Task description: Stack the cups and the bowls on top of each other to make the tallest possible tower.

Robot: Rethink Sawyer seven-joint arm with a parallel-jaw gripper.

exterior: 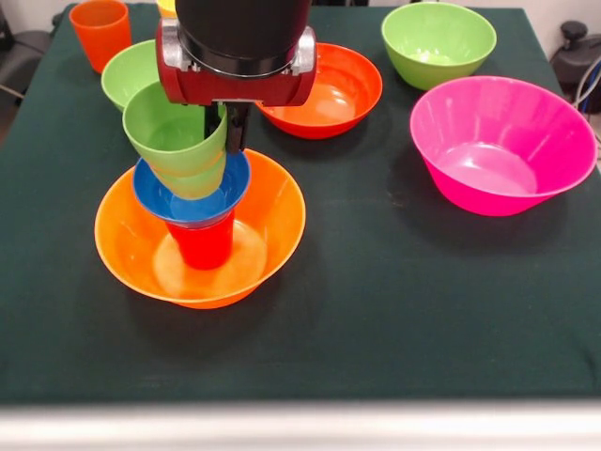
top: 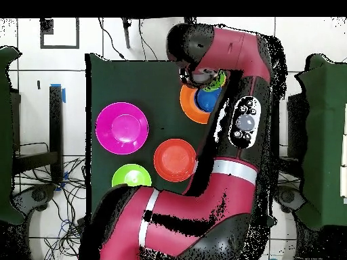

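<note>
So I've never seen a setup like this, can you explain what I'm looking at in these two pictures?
It is a red and black robot arm working at a table with a dark green cloth. One picture is taken from across the table, the other from straight above. The gripper is holding light green cups just over a tower: a small blue bowl, on a red cup, inside a large orange bowl. Around it stand a pink bowl, a red-orange bowl, two light green bowls and an orange cup.
</note>
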